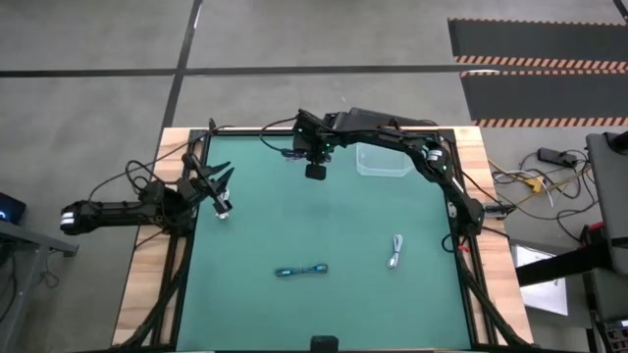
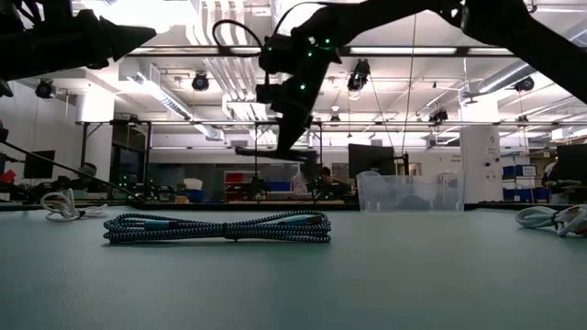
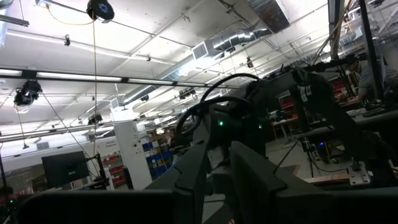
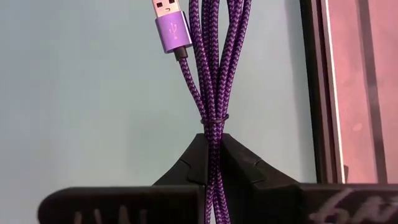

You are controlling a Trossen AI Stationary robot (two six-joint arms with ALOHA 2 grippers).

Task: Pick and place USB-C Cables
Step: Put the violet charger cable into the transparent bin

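High view: right gripper point(image 1: 294, 154) near the bench's point(image 1: 324, 230) far edge, left of a clear plastic bin point(image 1: 383, 160), with a dark bundled cable point(image 1: 291, 154) at its tip, too small here to tell the grip. Left gripper point(image 1: 222, 192) high by the left edge, above a small pale object on the green mat; jaws cannot be told. Teal-blue cable point(image 1: 300, 271) lying near the near edge, around the middle; white-grey cable point(image 1: 394, 251) to its right, well apart.

Low view: teal-blue cable as a flat, braided, tied bundle on the mat, in front. Bin a see-through rectangular tub, contents not discernible. White-grey cable point(image 2: 548, 218) at the right edge. Right gripper point(image 2: 284, 137) aloft, silhouetted against ceiling lights.

Left wrist view: only dark fingers, the other arm and the room; no cable, jaws unclear.

Right wrist view: jaws pinched shut on the dark cable, here a woven purple braid with a metal USB plug, several strands cinched by a thin tie just beyond the fingers point(image 4: 189, 165), over green mat beside the bench's dark frame rail point(image 4: 314, 93).
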